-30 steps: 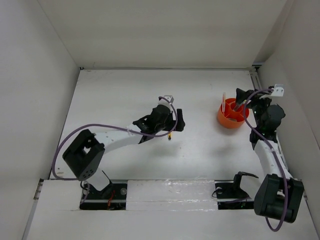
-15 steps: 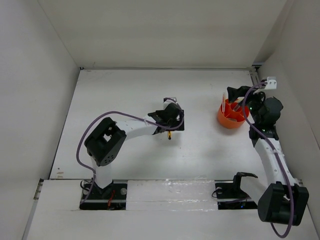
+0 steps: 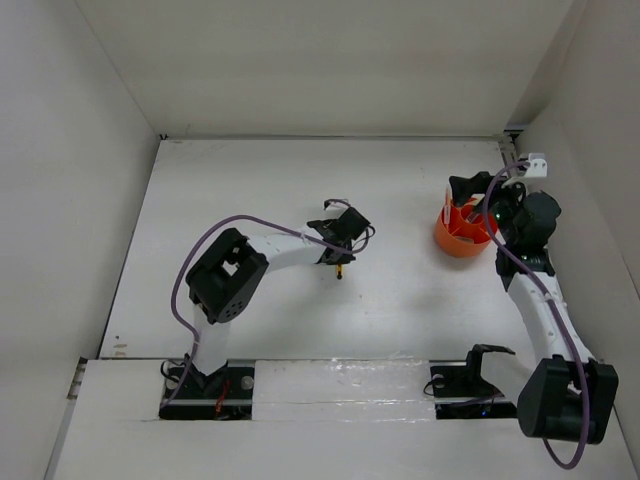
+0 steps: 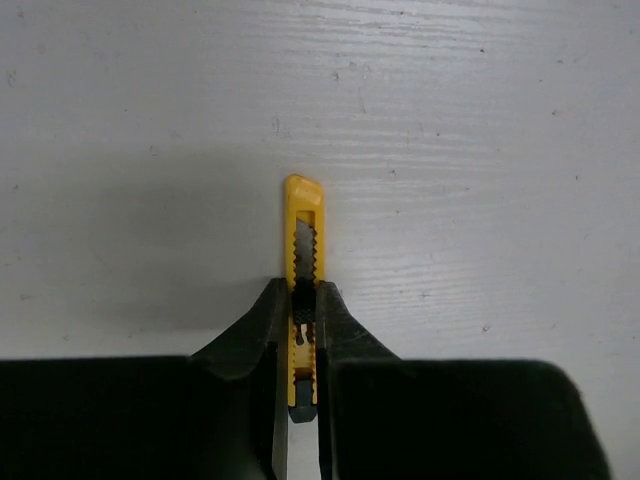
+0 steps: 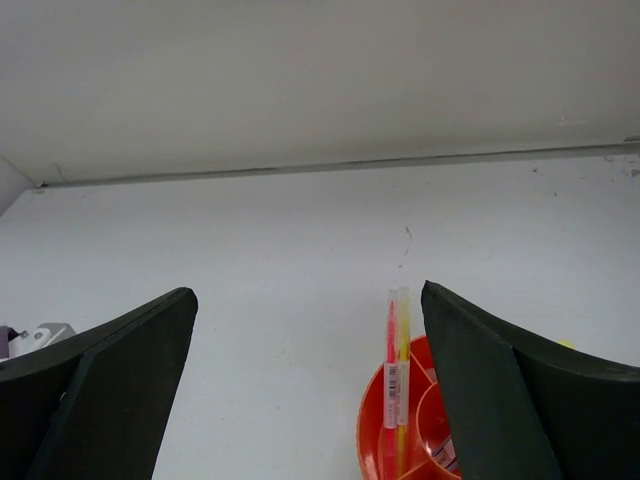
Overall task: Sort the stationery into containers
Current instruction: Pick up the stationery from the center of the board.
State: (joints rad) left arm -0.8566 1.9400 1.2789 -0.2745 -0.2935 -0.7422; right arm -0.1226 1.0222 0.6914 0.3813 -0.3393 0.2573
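- White table (image 3: 240, 190), one, boxed by pale walls.
- One left gripper (image 4: 303, 300): clenched on the rear half of the cutter, bottom centre of the left wrist view.
- One yellow-black cutter (image 4: 303, 225): flat on the table, mid-frame in the top view, well apart from the tub.
- Handling: lift straight up before carrying it right. The grip sits toward the tail, so the nose may droop.
- One right gripper (image 5: 308, 300): jaws spread wide, holding nothing, just above the tub.
- One orange tub (image 5: 372, 430): right of frame in the top view, divided inside.
- Two pens stand in it, one pink pen (image 5: 391, 345) and one yellow pen (image 5: 403, 315). Any other contents are hidden.

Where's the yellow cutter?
The yellow cutter lies on the table, pinched by the left end effector, well left of the orange tub in the top view.
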